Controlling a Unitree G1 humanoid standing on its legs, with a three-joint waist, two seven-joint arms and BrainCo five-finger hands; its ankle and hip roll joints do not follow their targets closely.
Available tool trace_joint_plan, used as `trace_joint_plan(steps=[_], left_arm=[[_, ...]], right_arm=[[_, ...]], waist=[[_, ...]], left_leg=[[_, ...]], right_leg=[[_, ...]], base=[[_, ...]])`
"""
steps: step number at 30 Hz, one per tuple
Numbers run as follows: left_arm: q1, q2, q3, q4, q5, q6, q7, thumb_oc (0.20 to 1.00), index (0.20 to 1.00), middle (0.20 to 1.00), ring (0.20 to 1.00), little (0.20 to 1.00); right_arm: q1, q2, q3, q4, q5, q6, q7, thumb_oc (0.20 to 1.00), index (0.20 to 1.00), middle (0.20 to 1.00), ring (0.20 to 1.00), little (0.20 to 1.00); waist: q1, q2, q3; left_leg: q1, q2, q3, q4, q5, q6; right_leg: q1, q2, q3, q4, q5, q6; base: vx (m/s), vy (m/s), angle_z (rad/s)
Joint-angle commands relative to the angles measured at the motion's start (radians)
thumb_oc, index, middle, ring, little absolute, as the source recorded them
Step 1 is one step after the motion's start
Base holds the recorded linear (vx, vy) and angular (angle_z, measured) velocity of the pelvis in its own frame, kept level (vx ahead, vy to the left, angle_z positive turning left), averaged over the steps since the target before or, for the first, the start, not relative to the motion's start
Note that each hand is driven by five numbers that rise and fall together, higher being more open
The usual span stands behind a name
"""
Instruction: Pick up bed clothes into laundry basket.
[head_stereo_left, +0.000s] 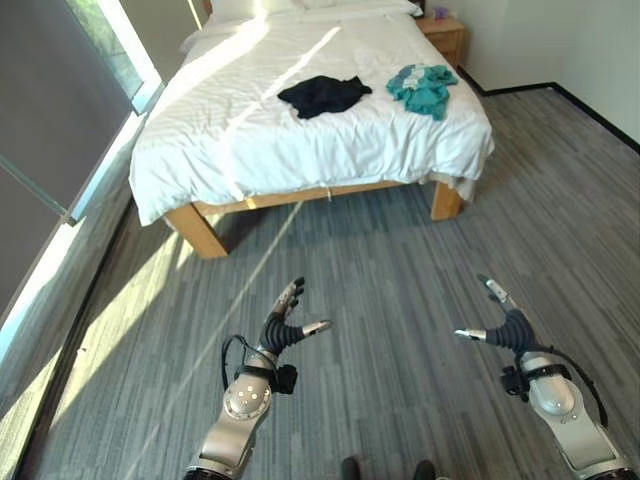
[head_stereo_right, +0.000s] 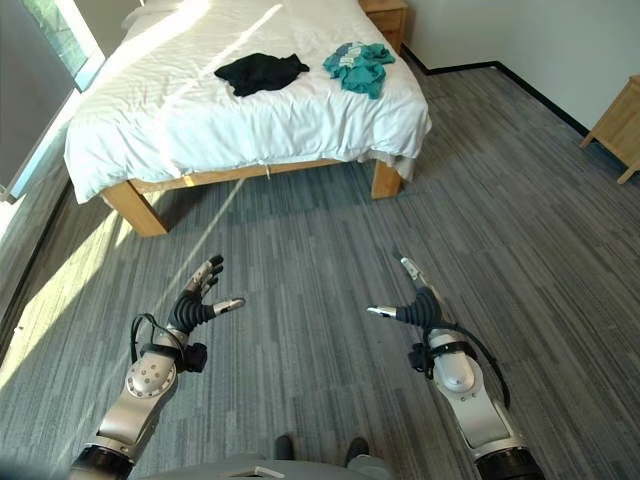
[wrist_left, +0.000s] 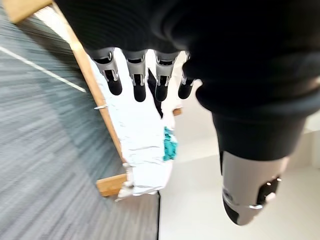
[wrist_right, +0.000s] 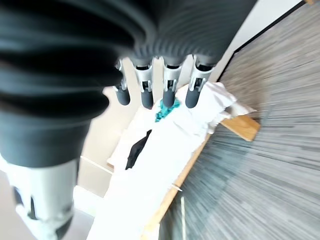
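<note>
White covers the bed (head_stereo_left: 300, 130), which stands on a wooden frame over grey striped floor (head_stereo_left: 400, 290), its length running away from the robot toward a wooden nightstand (head_stereo_left: 442, 35). On the sheet lie two pieces of clothing side by side: a black garment (head_stereo_left: 322, 95), crumpled, stretched a little across the bed, and to its right a smaller teal garment (head_stereo_left: 423, 88) near the bed's right edge. Both lie well apart from the hands, far ahead of them. The left hand (head_stereo_left: 285, 325) and right hand (head_stereo_left: 503, 322) hover over the floor, fingers spread and straight, holding nothing
</note>
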Motion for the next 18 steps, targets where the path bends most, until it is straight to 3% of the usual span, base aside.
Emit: trace_joint_plan(steps=[1,11,13,14,16,17,18], left_arm=[[-0.033,0.043,-0.031,-0.022,-0.046,-0.064,-0.014,1.0,1.0,1.0,1.0,1.0],[-0.037,0.058,-0.035,0.008,-0.088,-0.056,-0.016,1.0,1.0,1.0,1.0,1.0],[-0.038,0.057,-0.033,0.029,-0.089,-0.057,-0.017,1.0,1.0,1.0,1.0,1.0],[-0.047,0.058,-0.035,0.045,-0.084,-0.055,-0.015,1.0,1.0,1.0,1.0,1.0],[-0.092,0.051,-0.053,0.083,-0.08,-0.052,0.005,1.0,1.0,1.0,1.0,1.0],[-0.116,0.051,-0.062,0.087,-0.078,-0.048,0.014,1.0,1.0,1.0,1.0,1.0],[-0.136,0.051,-0.069,0.088,-0.072,-0.048,0.024,1.0,1.0,1.0,1.0,1.0]], right_arm=[[-0.014,-0.009,0.004,-0.057,-0.003,-0.058,-0.011,1.0,1.0,1.0,1.0,1.0],[0.01,0.006,0.017,-0.035,0.009,-0.032,-0.01,1.0,1.0,1.0,1.0,1.0],[-0.003,-0.003,0.034,-0.048,0.006,-0.036,0.0,1.0,1.0,1.0,1.0,1.0],[-0.005,-0.006,0.04,-0.055,0.012,-0.04,0.006,1.0,1.0,1.0,1.0,1.0],[-0.007,-0.02,0.049,-0.072,0.025,-0.047,0.002,1.0,1.0,1.0,1.0,1.0],[-0.013,-0.032,0.056,-0.077,0.029,-0.046,-0.001,1.0,1.0,1.0,1.0,1.0],[-0.022,-0.041,0.054,-0.08,0.035,-0.046,-0.001,1.0,1.0,1.0,1.0,1.0]], waist=[[-0.002,-0.033,-0.037],[-0.031,-0.031,-0.021],[-0.039,-0.041,0.0],[-0.037,-0.047,0.011],[-0.017,-0.068,0.061],[-0.002,-0.084,0.085],[0.002,-0.095,0.1]], left_leg=[[0.016,0.094,-0.09,-0.011,0.019,-0.118],[0.03,0.115,-0.088,0.005,0.014,-0.121],[-0.001,0.124,-0.084,0.132,-0.005,-0.124],[-0.031,0.13,-0.086,0.223,0.012,-0.131],[-0.174,0.149,-0.131,0.501,0.126,-0.154],[-0.227,0.138,-0.154,0.589,0.176,-0.154],[-0.296,0.127,-0.165,0.653,0.162,-0.145]], right_leg=[[-0.007,-0.117,0.039,0.0,0.021,0.136],[-0.043,-0.076,0.085,0.082,-0.034,0.109],[-0.042,-0.059,0.124,0.075,-0.046,0.092],[-0.028,-0.049,0.14,0.062,-0.047,0.08],[0.008,-0.026,0.161,0.041,-0.043,0.044],[0.021,-0.027,0.169,0.034,-0.042,0.029],[0.03,-0.023,0.174,0.023,-0.046,0.022]], base=[[0.0,0.0,0.0],[0.02,-0.06,0.01],[0.02,-0.12,-0.19],[0.04,-0.208,-0.41],[0.02,-0.275,-0.63],[0.02,-0.259,-0.73],[0.1,-0.217,-0.58]])
